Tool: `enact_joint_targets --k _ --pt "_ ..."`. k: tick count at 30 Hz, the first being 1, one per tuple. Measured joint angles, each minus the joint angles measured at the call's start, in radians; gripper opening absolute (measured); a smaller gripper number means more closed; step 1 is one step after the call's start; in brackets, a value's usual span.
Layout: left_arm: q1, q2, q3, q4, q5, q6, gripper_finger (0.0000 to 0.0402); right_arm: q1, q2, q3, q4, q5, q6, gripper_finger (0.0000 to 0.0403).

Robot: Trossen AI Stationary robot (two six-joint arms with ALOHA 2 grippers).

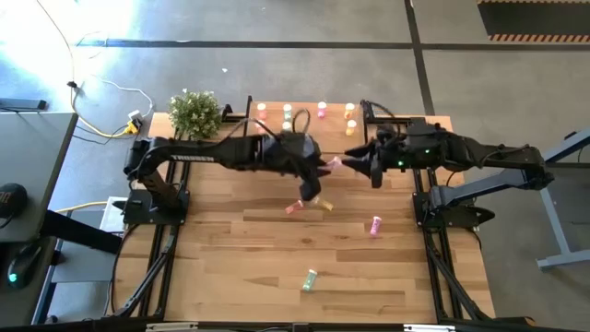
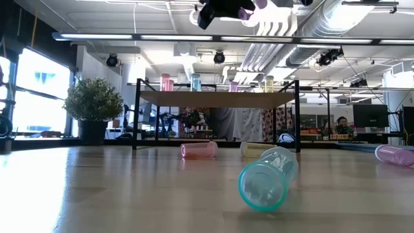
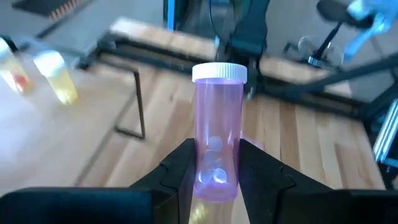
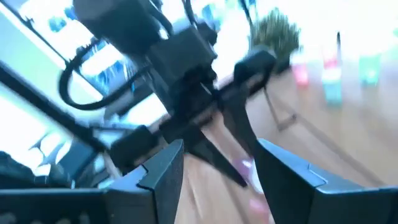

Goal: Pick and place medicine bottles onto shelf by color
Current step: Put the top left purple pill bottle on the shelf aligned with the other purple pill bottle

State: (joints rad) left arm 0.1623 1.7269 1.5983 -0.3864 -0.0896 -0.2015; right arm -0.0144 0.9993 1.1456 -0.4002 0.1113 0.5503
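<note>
My left gripper (image 1: 328, 167) is high over the table's middle, shut on a clear pink medicine bottle (image 3: 217, 124) with a white cap. My right gripper (image 1: 354, 157) stands open just to the right of it, facing it, with nothing between its fingers (image 4: 217, 158). The shelf (image 2: 217, 98) stands on thin black legs at the far edge, with several bottles (image 1: 288, 112) upright on its top. On the table lie a salmon bottle (image 1: 295, 208), a yellow one (image 1: 324, 203), a pink one (image 1: 375, 225) and a green one (image 1: 310, 279), each on its side. My left gripper pinches the pink bottle's bottom end (image 3: 214, 177) between its two fingers (image 3: 180, 171). The fingers come from the table's left, slanting slightly down. The bottle sticks out ahead along the fingers, cap (image 3: 219, 73) foremost, lifted well clear of the table.
A small potted plant (image 1: 195, 112) stands at the table's far left corner, beside the shelf. The green bottle (image 2: 266, 178) lies nearest the front edge. Bare wood shows at the table's near left and right of the lying bottles.
</note>
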Motion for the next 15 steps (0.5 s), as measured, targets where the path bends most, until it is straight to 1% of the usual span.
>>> enact_joint_targets --k 3,7,11,15 --pt "0.034 -0.018 0.0 0.021 0.049 0.004 0.0096 -0.018 0.0 0.0 0.08 0.036 -0.02 0.0195" --pt "0.068 -0.025 0.0 0.091 0.118 0.004 0.0097 -0.061 0.0 0.0 0.172 0.066 -0.036 0.0217" --pt "0.096 -0.026 0.0 0.164 0.181 0.004 0.0097 -0.101 0.0 0.0 0.167 0.072 -0.035 0.0235" --pt "0.116 -0.027 0.0 0.214 0.191 0.019 0.0097 -0.118 0.0 0.0 0.124 0.054 -0.032 0.0238"
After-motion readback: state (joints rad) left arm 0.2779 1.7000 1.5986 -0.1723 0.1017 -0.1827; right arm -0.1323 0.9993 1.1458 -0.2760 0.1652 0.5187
